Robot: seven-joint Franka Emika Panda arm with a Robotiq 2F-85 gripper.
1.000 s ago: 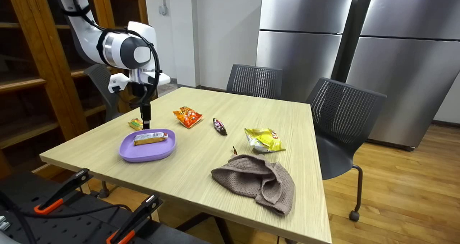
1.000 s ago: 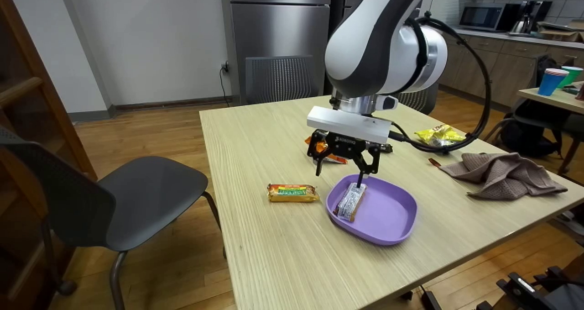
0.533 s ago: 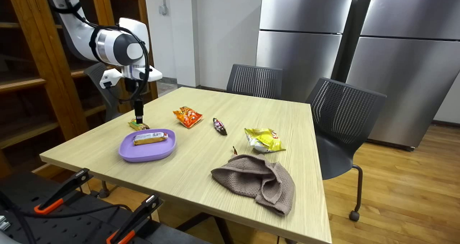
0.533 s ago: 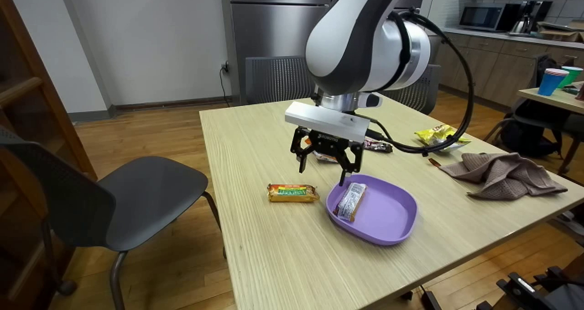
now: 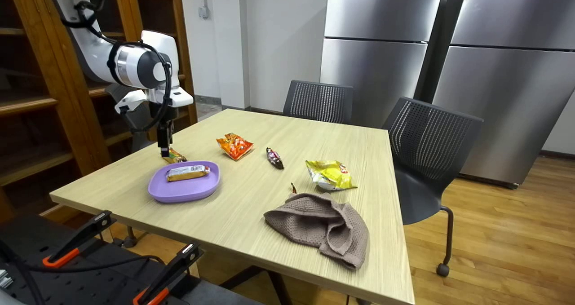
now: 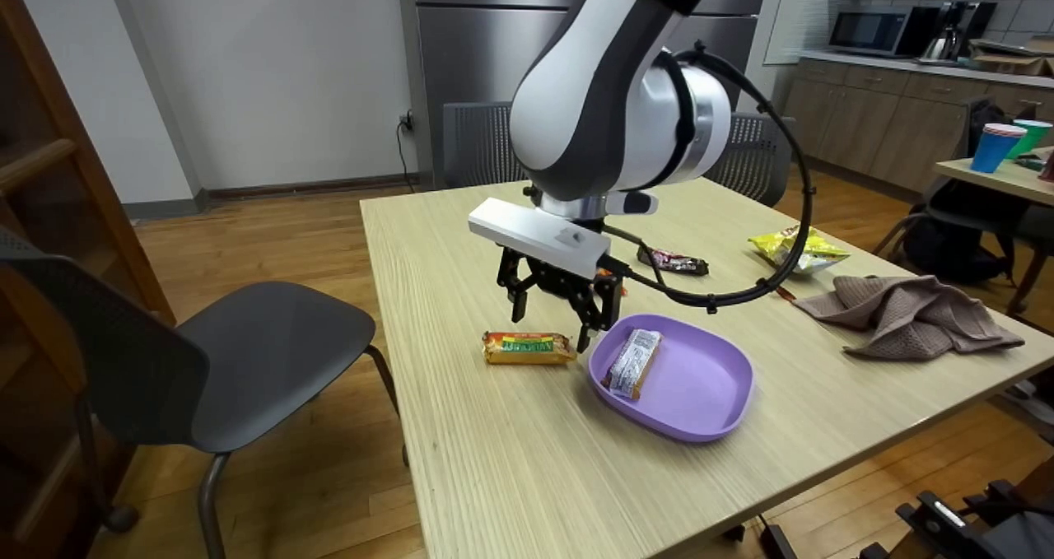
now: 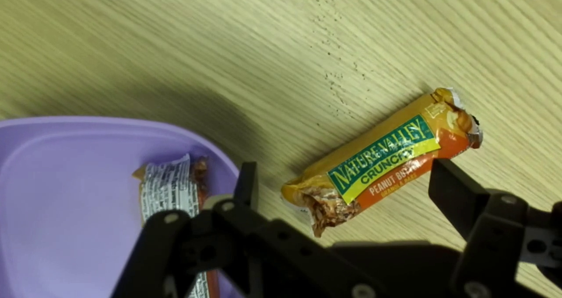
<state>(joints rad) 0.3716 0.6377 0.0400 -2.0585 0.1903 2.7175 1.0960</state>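
well, take the purple plate (image 6: 700, 386) on the desk (image 5: 251, 206) as the landmark. the tool (image 6: 551, 326) hangs just beside the plate, its jaws spread wide with nothing gripped; in the wrist view one finger shows over the plate's rim and the other stands farther out from it. the granola bar (image 7: 382, 159) lies flat on the desk outside the plate, near the rim, below the tool and showing largely between its fingers. its long axis runs outward from the plate, one end toward the rim and the other away. the line from finger to finger also runs outward from the plate, so the bar slants along that line more than it crosses it; i judge that angle to be the relation that counts. whether a fingertip touches the wrapper, i cannot tell.

the label reads "nature valley", "crunchy", "granola bars" and "peanut butt", the last letters smeared. the silver-backed bar (image 7: 171, 190) inside the plate carries fine print too blurred to read. behind and right of the plate in an exterior view lie an orange packet (image 5: 234, 146) and, farther off, a dark packet (image 5: 274, 158), lettering illegible.
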